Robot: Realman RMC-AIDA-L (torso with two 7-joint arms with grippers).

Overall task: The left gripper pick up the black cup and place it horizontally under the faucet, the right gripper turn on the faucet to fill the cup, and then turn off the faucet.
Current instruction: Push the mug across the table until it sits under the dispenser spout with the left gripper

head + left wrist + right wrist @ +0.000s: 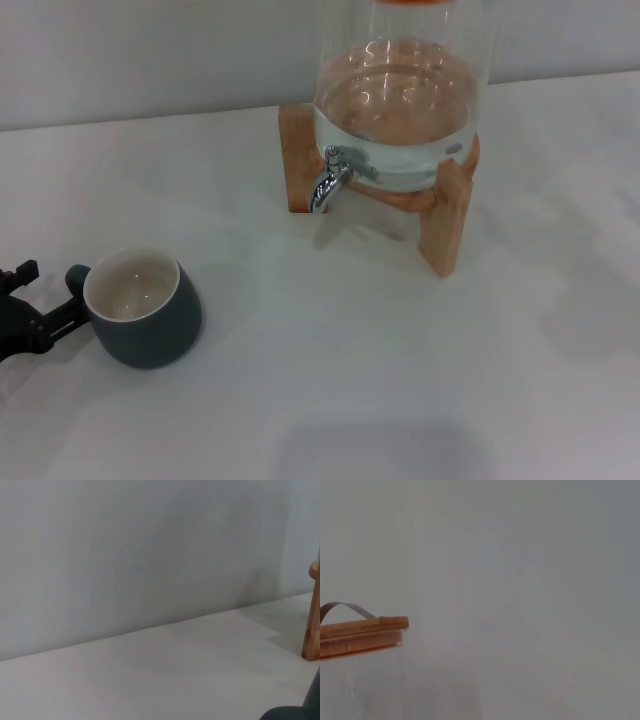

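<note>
The black cup stands upright on the white table at the left in the head view, cream inside showing, its small handle pointing left. My left gripper reaches in from the left edge, fingers apart on either side of the handle, the nearer finger close against the cup's wall. A dark rim at the lower corner of the left wrist view is probably the cup. The chrome faucet points down from the glass dispenser, well right of the cup. My right gripper is out of view.
The dispenser holds water and sits on a wooden stand at the back centre; one stand leg shows in the left wrist view. The right wrist view shows the dispenser's wooden lid with a metal strap handle, against a grey wall.
</note>
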